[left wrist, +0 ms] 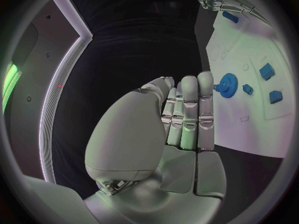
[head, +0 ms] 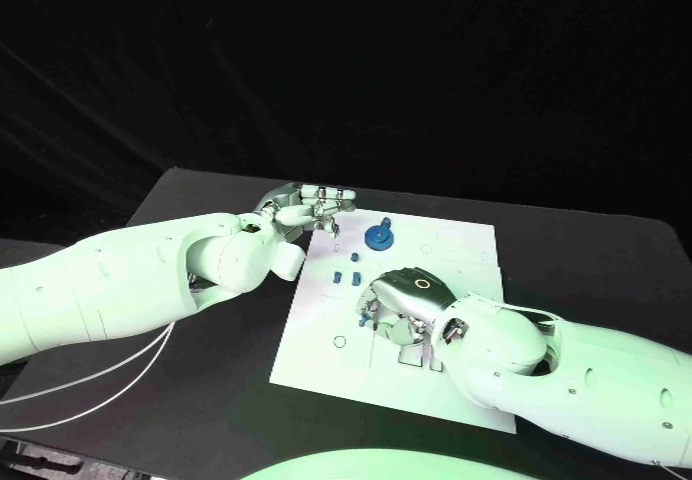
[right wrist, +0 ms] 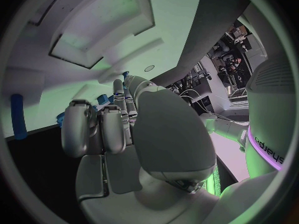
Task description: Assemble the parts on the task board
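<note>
One white rectangular task board (head: 325, 330) lies in the middle of the black worktop (head: 577, 250), its long side running from near to far. On it, a single round blue gear-like part (head: 378, 237) stands near the far edge, with a small blue peg (head: 387, 219) just beyond it. Nearer, towards the middle of the board, two small blue block-shaped parts (head: 346, 276) sit side by side with a third small blue piece (head: 353, 259) just beyond them; the left wrist view shows the gear (left wrist: 228, 82) with small blue parts (left wrist: 266, 70) past it and one more blue piece (left wrist: 229, 17) farther along the board. More blue bits peek out from under the right hand, too hidden to count. Two white arms reach in. The left hand (head: 306, 208) hovers at the far left corner of the board, just left of the gear; its fingers (left wrist: 189, 109) lie straight and close together, with the thumb folded across the palm, and nothing is held. The right hand (head: 407, 305) hangs palm down over the middle of the board, covering the parts beneath; in its wrist view the fingers (right wrist: 115, 127) curl down towards small blue pieces (right wrist: 102, 98) and a long blue bar (right wrist: 19, 117) lies at the board's edge, but whether the hand grips anything cannot be told. A thin white cable (head: 108, 375) trails off the left arm across the near left worktop.
</note>
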